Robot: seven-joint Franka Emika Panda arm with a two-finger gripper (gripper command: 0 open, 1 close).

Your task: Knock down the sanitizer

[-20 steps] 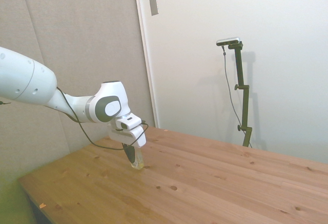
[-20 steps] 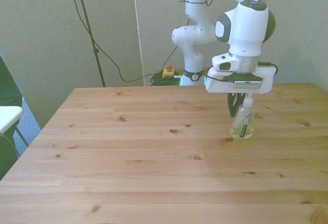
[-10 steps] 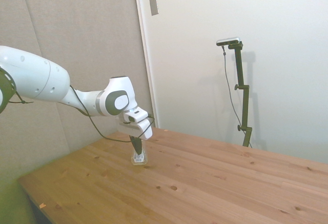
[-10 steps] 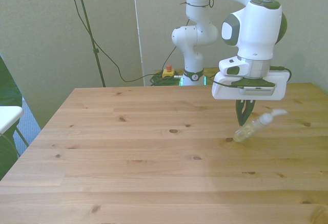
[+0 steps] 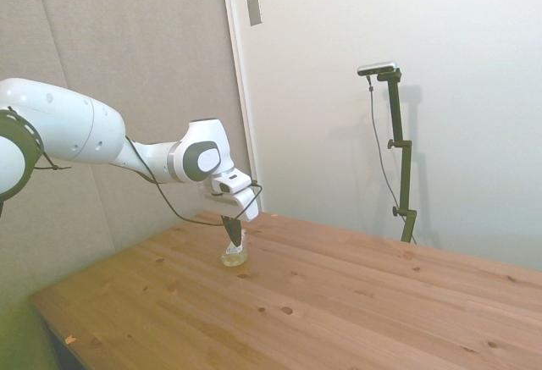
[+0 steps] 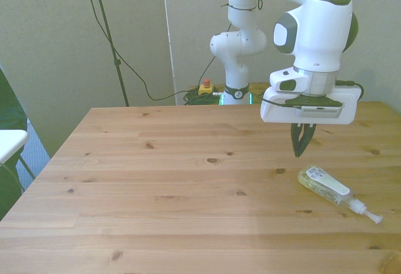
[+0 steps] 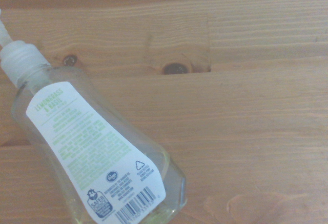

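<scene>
The sanitizer [image 6: 324, 184] lies flat on its side on the wooden table [image 6: 156, 186], its white pump [image 6: 366, 213] pointing toward the near edge at the front view's right. In the side view, the sanitizer [image 5: 235, 256] shows as a small yellowish shape just under the fingers. The wrist view shows the sanitizer [image 7: 97, 157] from close by, its back label up. My gripper [image 6: 299, 153] hangs a little above the table, just behind the bottle's base and apart from it. Its fingers are shut, with nothing between them. The gripper [image 5: 236, 241] points straight down.
The bottle lies near the table's edge at the front view's right. Bare wood stretches across the middle and toward the front view's left. A white object [image 6: 9, 143] sits off the table at the far left, and a red button box [image 6: 205, 88] sits on a raised surface behind the table.
The sanitizer stood upright against the fingers, then tipped over toward the front view's right and now lies flat. The gripper shifted slightly the same way and rose a little.
</scene>
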